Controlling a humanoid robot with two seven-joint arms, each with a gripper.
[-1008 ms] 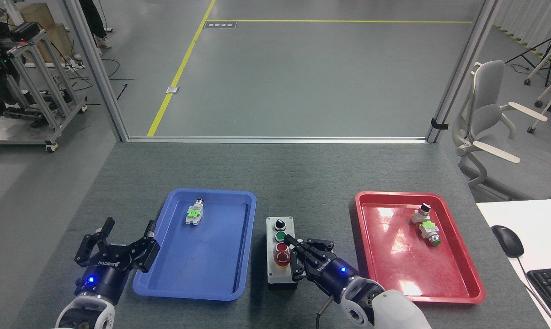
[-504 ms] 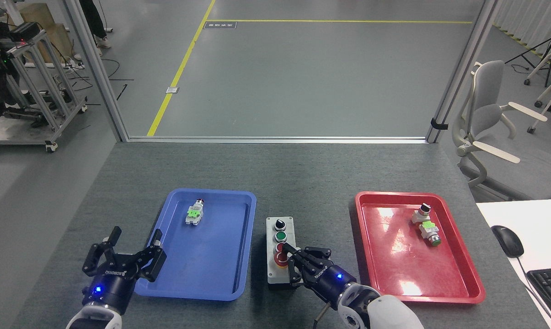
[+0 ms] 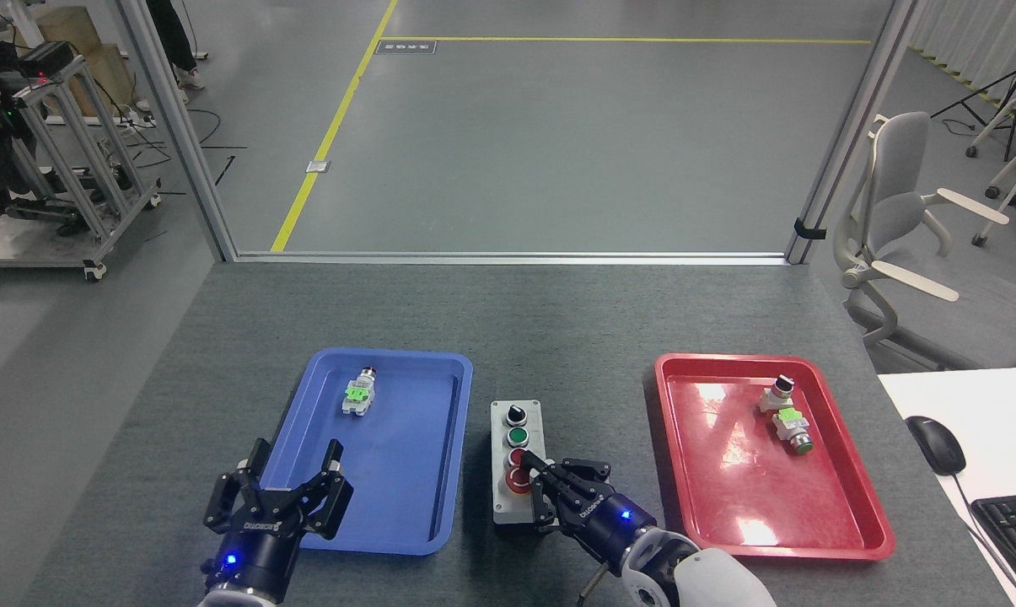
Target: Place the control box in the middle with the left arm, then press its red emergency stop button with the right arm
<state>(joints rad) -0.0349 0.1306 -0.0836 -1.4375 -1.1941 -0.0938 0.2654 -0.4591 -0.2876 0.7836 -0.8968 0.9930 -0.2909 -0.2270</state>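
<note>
Light-grey, the elongated control box [image 3: 517, 462] with its dark base lies on the bare dark-grey felt tabletop [image 3: 558, 329], between the blue plastic tray [image 3: 373, 539] and the red plastic tray [image 3: 845, 539]: placing looks done. From my head, my right gripper [image 3: 534, 485] rests drawn together beside the big red emergency stop button [image 3: 518, 480], grasping nothing. I judge pressing that button comes next. My left gripper [image 3: 291, 479] hangs spread wide, empty.

A grey floor [image 3: 592, 143] is stretching beyond the desk, yellow lines [image 3: 330, 135] running across it; a metal cart [image 3: 61, 169] is standing at left; pale office chairs [image 3: 904, 228] are sitting at right; aluminium posts [image 3: 174, 126] are framing the opening.
</note>
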